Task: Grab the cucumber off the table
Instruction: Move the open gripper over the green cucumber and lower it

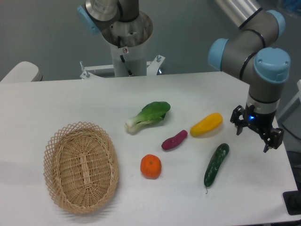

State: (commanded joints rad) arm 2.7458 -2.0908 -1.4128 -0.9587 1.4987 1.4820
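Long slim dark green cucumber [216, 164] was seen lying on the flat white table [56, 106], near-right of the yellow squash [206, 124]; the black two-finger gripper [254, 136] was held open and empty, just right of it.

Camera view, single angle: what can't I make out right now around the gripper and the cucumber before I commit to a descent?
- Gripper: height above the table cannot be judged from this one view; no side camera.
- Fingertips: dark and small against the wrist, so the exact opening is hard to read, though they look spread.
- Cucumber: its underside and contact with the table are hidden by its own body; the stem tip is too thin to see clearly.
- Arm upper links: cut off by the top edge.
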